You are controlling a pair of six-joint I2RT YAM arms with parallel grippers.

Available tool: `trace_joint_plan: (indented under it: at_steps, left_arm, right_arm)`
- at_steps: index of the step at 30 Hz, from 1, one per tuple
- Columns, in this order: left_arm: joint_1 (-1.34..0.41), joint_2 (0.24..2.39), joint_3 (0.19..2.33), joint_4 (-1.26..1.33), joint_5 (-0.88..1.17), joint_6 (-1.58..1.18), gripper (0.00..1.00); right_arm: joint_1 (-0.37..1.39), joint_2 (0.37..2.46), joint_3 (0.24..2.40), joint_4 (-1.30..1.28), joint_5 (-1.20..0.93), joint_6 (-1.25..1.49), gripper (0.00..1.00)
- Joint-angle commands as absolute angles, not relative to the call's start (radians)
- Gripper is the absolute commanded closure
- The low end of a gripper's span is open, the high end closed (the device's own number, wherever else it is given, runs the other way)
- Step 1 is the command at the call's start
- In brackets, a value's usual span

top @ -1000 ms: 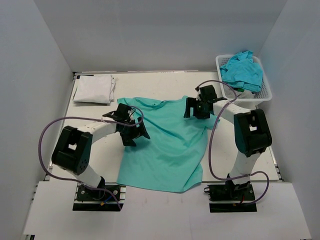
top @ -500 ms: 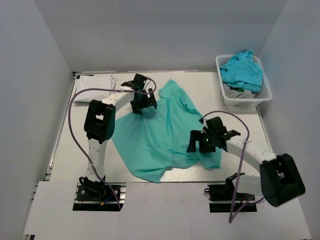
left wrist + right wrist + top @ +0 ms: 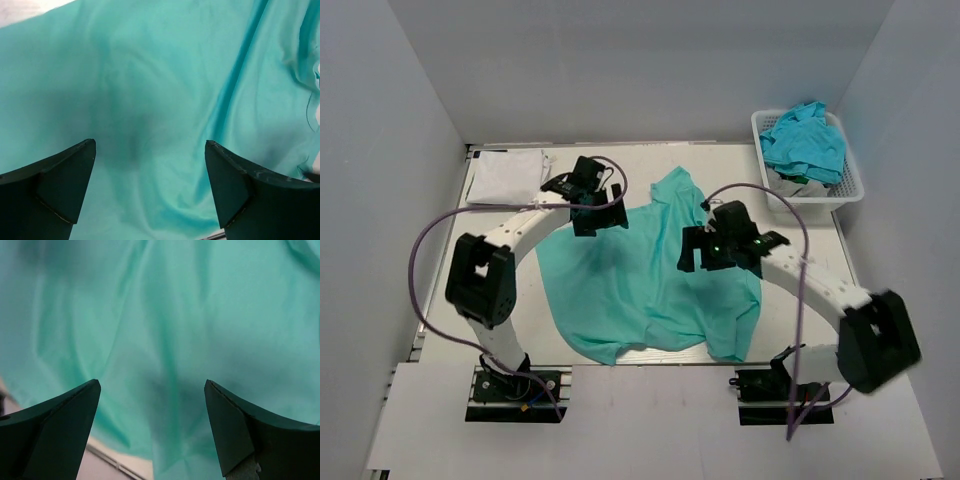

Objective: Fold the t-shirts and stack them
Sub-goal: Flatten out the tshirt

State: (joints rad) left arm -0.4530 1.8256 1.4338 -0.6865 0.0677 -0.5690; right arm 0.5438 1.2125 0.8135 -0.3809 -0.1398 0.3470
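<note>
one teal t-shirt (image 3: 640, 290) spread under left gripper (image 3: 592, 208) and right gripper (image 3: 720, 247), both wide open, empty; one white t-shirt (image 3: 507, 177) left of the left gripper; teal heap (image 3: 805, 140) in one basket (image 3: 855, 188) beyond the right, count unclear.

- A pale cream table (image 3: 640, 160) fills the middle of the top view, its surface matte and lightly scuffed toward 12 o'clock.
- A plain grey-white back wall (image 3: 640, 70) rises at 12 o'clock, meeting the table's far edge along a dark seam.
- A left wall (image 3: 380, 200) at 9 o'clock and a right wall (image 3: 920, 200) at 3 o'clock slope inward, both bare.
- A white panel (image 3: 650, 420) runs across 6 o'clock, just below the table's near edge.
- Light is even and diffuse, with soft, faint shadows.
</note>
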Motion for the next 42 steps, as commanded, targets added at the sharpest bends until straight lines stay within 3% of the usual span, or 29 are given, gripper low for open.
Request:
trace_joint_plan:
  at_steps: [1, 8, 12, 19, 26, 31, 36, 42]
  left_arm:
    - [-0.446, 1.721, 1.332, -0.669, 0.035, -0.609, 0.0]
    - [-0.456, 1.724, 1.203, -0.634, 0.055, -0.637, 0.0]
    - [-0.474, 1.758, 1.18, -0.624, 0.044, -0.637, 0.0]
    - [-0.524, 1.724, 1.063, -0.601, 0.119, -0.637, 0.0]
    - [-0.595, 1.494, 0.982, -0.673, 0.131, -0.658, 0.0]
    - [-0.565, 1.422, 1.075, -0.802, -0.205, -0.762, 0.0]
    - [-0.47, 1.596, 1.255, -1.005, -0.473, -0.862, 0.0]
    - [-0.296, 1.781, 1.344, -0.964, -0.434, -0.89, 0.0]
  right_arm:
    - [0.537, 1.433, 0.917, -0.233, -0.046, 0.336, 0.1]
    - [0.529, 1.696, 1.074, -0.15, -0.075, 0.368, 0.1]
    - [0.531, 1.73, 0.994, -0.167, -0.098, 0.385, 0.1]
    - [0.541, 1.467, 0.712, -0.216, -0.124, 0.416, 0.1]
    - [0.552, 1.177, 0.568, -0.451, -0.146, 0.427, 0.1]
    - [0.546, 1.069, 0.705, -0.468, -0.15, 0.344, 0.1]
    - [0.535, 1.176, 0.86, -0.459, -0.005, 0.308, 0.1]
    - [0.489, 1.391, 1.04, -0.468, 0.049, 0.31, 0.1]
